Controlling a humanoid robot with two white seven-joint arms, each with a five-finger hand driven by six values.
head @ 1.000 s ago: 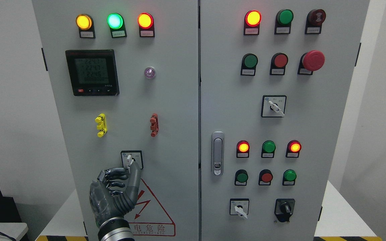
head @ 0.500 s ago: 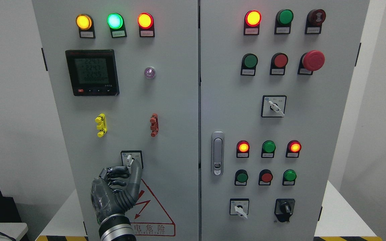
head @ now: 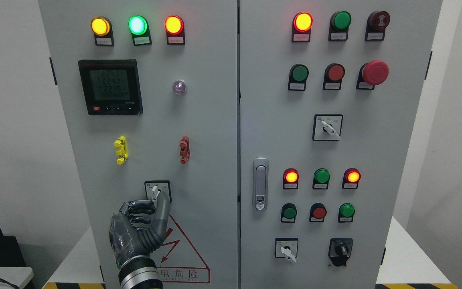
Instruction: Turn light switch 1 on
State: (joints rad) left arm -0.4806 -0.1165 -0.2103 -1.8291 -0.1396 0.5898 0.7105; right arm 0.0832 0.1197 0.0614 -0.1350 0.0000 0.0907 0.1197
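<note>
A rotary switch point(head: 157, 192) with a white lever sits low on the left cabinet door point(head: 207, 132), in a black-framed square. The lever stands almost upright. My left hand point(head: 152, 205) comes up from the bottom edge and pinches the lever's lower end. The thumb lies on the lever's right and the index finger point(head: 163, 208) on its left. The other fingers are curled below. The lower half of the switch plate is hidden behind the fingers. My right hand does not show.
Lit yellow, green and red lamps point(head: 138, 25) top the left door, with a meter point(head: 110, 86) beneath. The right door point(head: 375, 160) carries push buttons, a red mushroom stop point(head: 375, 72), other rotary switches point(head: 327, 127) and a door handle point(head: 260, 183). A warning triangle point(head: 181, 249) sits beside my hand.
The white lever has turned from a slight tilt to nearly upright. My left hand has rolled a little with it and its wrist has shifted slightly right.
</note>
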